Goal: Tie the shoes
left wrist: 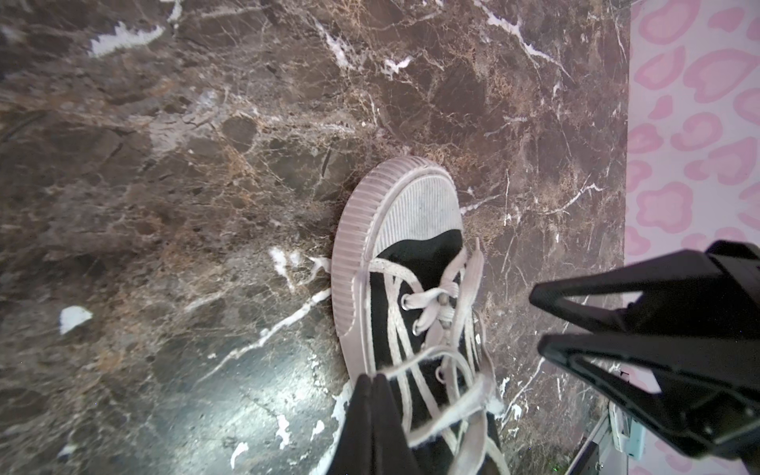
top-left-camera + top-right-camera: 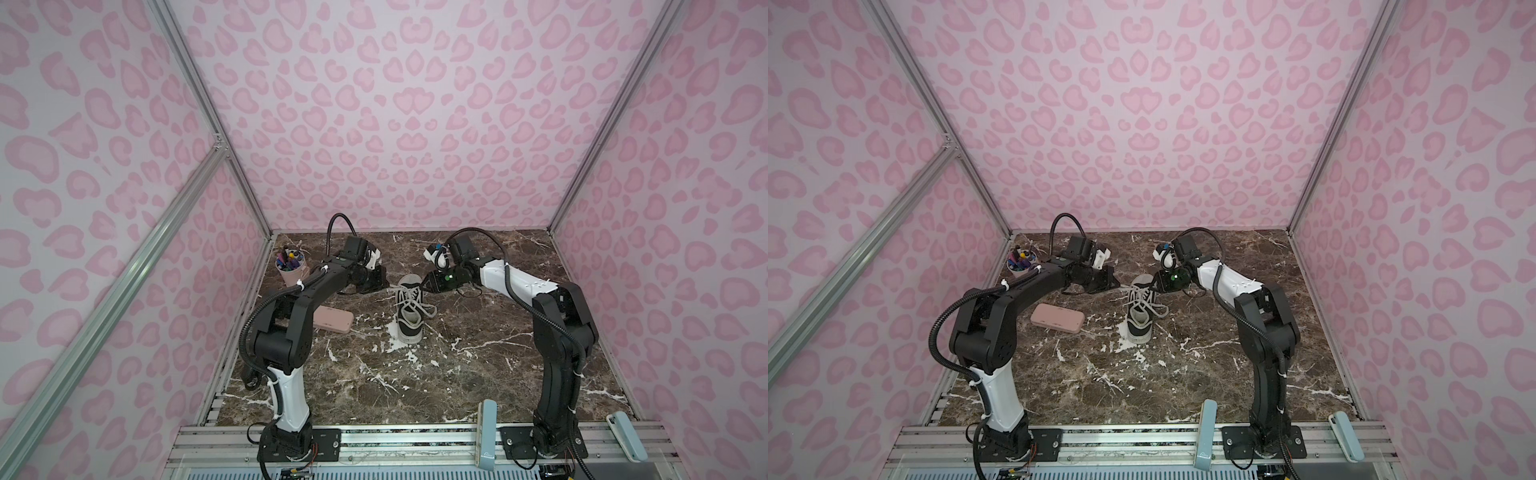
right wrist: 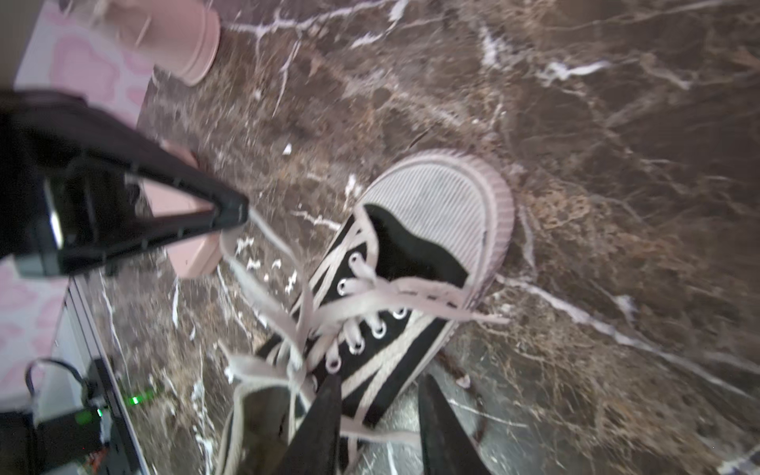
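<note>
The black shoe (image 2: 409, 316) with white toe cap (image 1: 419, 205) lies mid-table in both top views, toe toward the back wall, its white laces (image 2: 415, 301) loose over the tongue. My left gripper (image 1: 372, 380) is shut on a lace end at the shoe's left side, near the toe; the right wrist view shows that lace hanging from its tip (image 3: 240, 212). My right gripper (image 3: 378, 390) is open at the shoe's right side: one finger (image 3: 329, 399) is over the eyelets, the other beside the sole. A lace strand (image 3: 390, 436) crosses between the two fingers, ungripped.
A flat pink case (image 2: 332, 322) lies left of the shoe, partly under my left arm. A pink cup of pens (image 2: 291, 266) stands at the back left. Two pale blue holders (image 2: 486, 432) (image 2: 625, 436) sit on the front rail. Patterned walls enclose three sides.
</note>
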Available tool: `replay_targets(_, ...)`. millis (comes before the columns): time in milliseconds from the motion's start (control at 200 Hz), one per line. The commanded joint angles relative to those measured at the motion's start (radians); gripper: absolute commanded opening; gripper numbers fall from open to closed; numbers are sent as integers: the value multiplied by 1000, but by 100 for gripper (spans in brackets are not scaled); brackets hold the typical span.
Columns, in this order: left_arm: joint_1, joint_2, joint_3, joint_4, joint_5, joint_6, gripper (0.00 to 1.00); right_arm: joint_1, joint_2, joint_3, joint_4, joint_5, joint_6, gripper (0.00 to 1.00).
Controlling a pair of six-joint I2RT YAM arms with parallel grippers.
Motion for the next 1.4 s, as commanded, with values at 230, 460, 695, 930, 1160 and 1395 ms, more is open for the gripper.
replay_targets(230, 7, -28, -12, 2, 10, 28, 4, 26, 36, -32, 120, 66, 481, 34)
replay_targets(460, 7, -36, -17, 1, 10, 33, 4, 38, 61, -21, 130, 77, 500, 35)
replay_targets(695, 6, -43, -26, 3, 10, 37, 4, 41, 89, 21, 133, 79, 498, 34)
replay_targets(930, 6, -58, -44, 8, 10, 40, 4, 50, 117, 53, 113, 83, 495, 29)
replay_targets(1160, 7, -66, -46, 7, 5, 44, 4, 67, 137, 96, 25, 118, 464, 33)
replay_targets(1395, -2, -65, -45, -5, -5, 56, 4, 113, 207, 246, -205, 282, 357, 30)
